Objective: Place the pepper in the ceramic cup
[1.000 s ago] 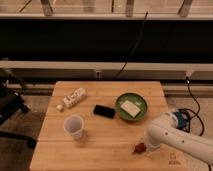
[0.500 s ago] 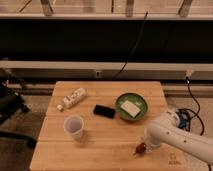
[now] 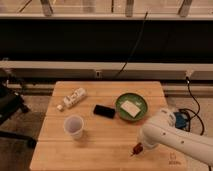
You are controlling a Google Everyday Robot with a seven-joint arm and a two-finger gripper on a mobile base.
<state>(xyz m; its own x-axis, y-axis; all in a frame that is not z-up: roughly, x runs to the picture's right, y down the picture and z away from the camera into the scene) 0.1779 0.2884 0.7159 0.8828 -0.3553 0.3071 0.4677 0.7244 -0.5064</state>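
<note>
The pepper (image 3: pixel 136 148) is a small reddish piece held in my gripper above the wooden table (image 3: pixel 100 150) near its front right. The white arm reaches in from the right, and my gripper (image 3: pixel 142 145) is at its tip, right at the pepper and mostly hidden by the arm's body. The ceramic cup (image 3: pixel 74 126) is white and stands upright at the front left of the table, well to the left of the pepper and the gripper.
A black phone (image 3: pixel 105 111) lies mid-table. A green bowl (image 3: pixel 132 107) holding a white piece sits at the right back. A white bottle (image 3: pixel 72 98) lies on its side at the back left. Cables hang off the table's right side.
The arm has risen slightly higher with the pepper. The cup and other things stay where they were.
</note>
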